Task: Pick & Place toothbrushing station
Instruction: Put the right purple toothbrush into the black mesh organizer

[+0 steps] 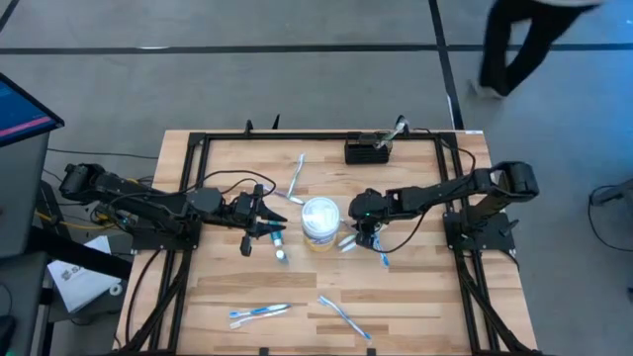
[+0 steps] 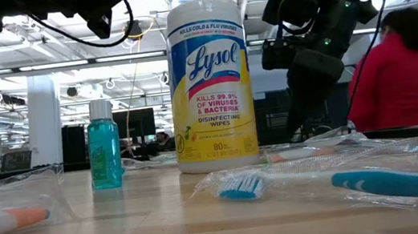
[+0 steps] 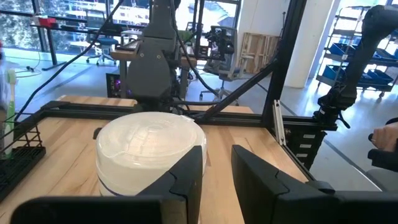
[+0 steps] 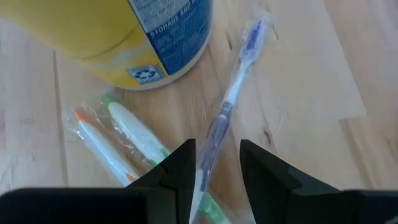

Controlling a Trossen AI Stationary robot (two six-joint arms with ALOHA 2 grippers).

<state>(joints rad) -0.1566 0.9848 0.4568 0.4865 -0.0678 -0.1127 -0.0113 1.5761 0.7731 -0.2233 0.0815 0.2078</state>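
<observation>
The toothbrushing station (image 1: 365, 151) is a small black rack standing at the table's far edge; it also shows in the left wrist view (image 3: 15, 158). My right gripper (image 4: 217, 163) is open and tipped down just right of the white tub (image 1: 319, 220). A wrapped purple-and-white toothbrush (image 4: 231, 93) lies flat on the table, and its handle runs between the fingers; whether they touch it I cannot tell. My left gripper (image 3: 217, 177) is open and level, left of the tub (image 3: 149, 146), with nothing between its fingers.
A small teal bottle (image 2: 104, 151) stands left of the tub. Wrapped orange-tipped (image 4: 93, 140) and green (image 4: 134, 130) toothbrushes lie by the tub's base. More toothbrushes lie far left (image 1: 295, 178) and near the front edge (image 1: 259, 312), (image 1: 344, 316). A person in red (image 2: 406, 75) is beyond the table.
</observation>
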